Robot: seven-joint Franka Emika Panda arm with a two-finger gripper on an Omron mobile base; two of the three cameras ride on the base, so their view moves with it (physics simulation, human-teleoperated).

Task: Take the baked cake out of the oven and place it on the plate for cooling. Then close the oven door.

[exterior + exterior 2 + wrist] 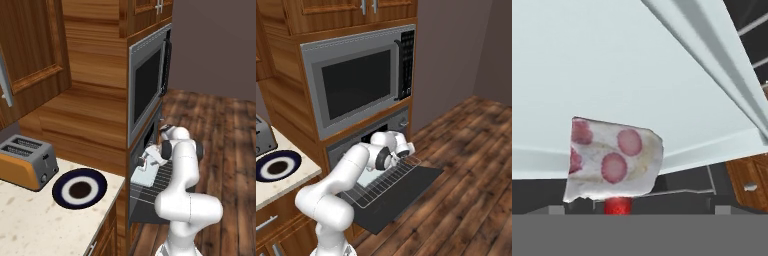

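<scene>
Baked cake (612,160) sits on the pale tray (612,60) inside the oven (368,137), just ahead of my gripper (639,210), jaws spread, empty. Risk: closing off-centre tips the slice against the tray.

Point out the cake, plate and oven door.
Cake (614,162), hand view, white frosted face with red spots.
Plate (80,189), left base view, dark brown centre.
Oven door (406,197), right base view, inner face of the dropped-open panel.
</scene>
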